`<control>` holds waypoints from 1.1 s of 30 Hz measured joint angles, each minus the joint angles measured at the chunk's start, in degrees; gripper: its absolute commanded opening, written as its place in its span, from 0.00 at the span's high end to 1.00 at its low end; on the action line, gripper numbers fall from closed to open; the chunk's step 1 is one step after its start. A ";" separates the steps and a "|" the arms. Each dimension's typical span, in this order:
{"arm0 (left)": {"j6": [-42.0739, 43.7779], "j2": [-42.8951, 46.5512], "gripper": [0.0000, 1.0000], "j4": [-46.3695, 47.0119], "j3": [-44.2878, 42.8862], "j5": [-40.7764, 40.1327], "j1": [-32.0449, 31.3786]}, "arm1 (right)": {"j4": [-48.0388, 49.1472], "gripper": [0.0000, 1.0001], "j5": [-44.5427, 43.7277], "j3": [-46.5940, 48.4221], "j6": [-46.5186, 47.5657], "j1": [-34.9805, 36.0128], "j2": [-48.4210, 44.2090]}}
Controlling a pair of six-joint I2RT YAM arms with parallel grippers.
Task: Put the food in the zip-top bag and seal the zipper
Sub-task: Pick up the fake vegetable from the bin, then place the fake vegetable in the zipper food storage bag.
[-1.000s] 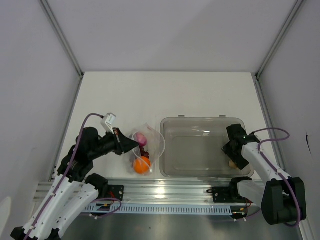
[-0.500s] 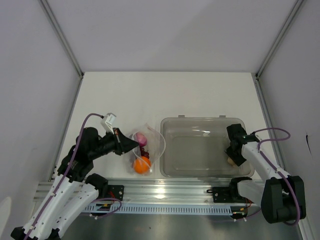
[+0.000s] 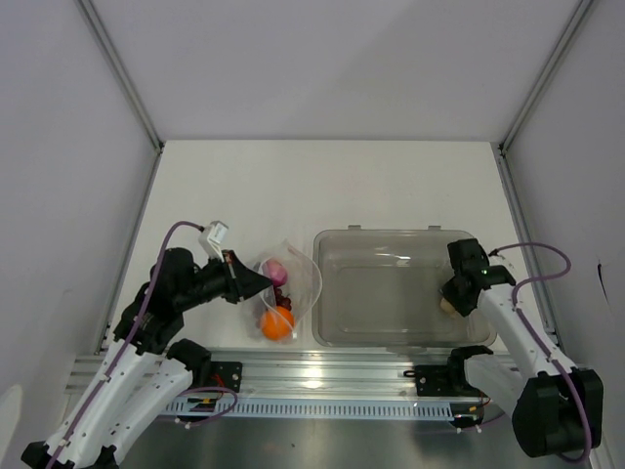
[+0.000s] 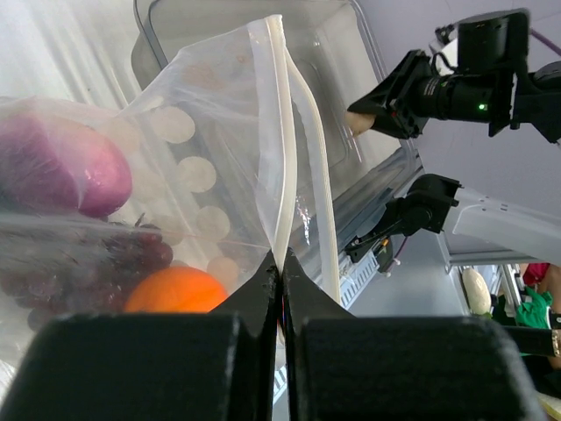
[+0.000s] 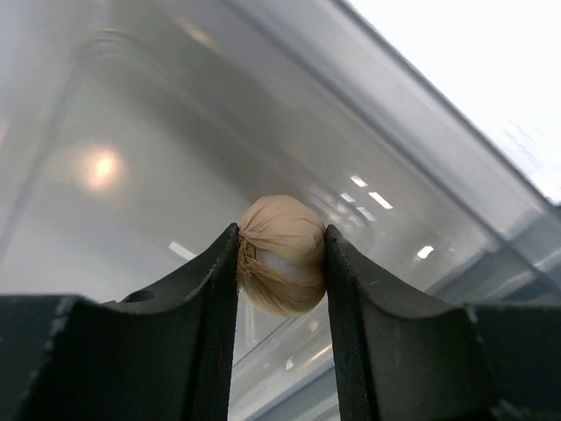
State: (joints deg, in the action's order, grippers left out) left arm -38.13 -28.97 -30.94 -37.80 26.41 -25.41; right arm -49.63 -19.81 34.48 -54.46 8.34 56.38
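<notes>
The right gripper (image 5: 281,250) is squeezing the small beige lump (image 5: 282,272) between its two black fingers. The jaws are pressing on the lump's left and right sides at the centre of the right wrist view. Behind it, the clear wall and floor of the rigid tub (image 3: 400,235) are filling the frame, with lamp glints shining at the left. In the top view this gripper is hanging over the tub's right end, at the lower right of the frame. The lump is showing there as a pale spot at the fingers.

The left gripper (image 4: 282,274) is pinching the zip-top bag (image 4: 206,149), its jaws together on the mouth edge at the lower centre of the left wrist view. The zipper (image 4: 280,123) is rising from the fingertips as two pale strips that are parted lower down and meeting toward the top of the frame, so the mouth is standing open. Inside the bag, the purple round fruit (image 4: 57,171) is lying at the left edge. The dark red grape bunch (image 4: 131,259) is sitting just below it, and the orange ball (image 4: 175,292) is resting beside the grapes, just left of the fingers. In the top view the bag is lying on the white table (image 3: 322,186), just left of the tub's left wall, in the lower left part of the frame.
</notes>
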 measured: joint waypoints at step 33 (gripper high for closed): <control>-1.03 -0.57 1.00 -11.15 -2.82 -5.68 0.02 | 11.85 0.69 5.31 42.36 4.17 58.27 21.84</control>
State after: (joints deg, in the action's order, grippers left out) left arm -39.16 -29.54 -42.09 -40.62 20.73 -25.39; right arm -37.78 -14.50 76.84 -50.28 66.61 78.22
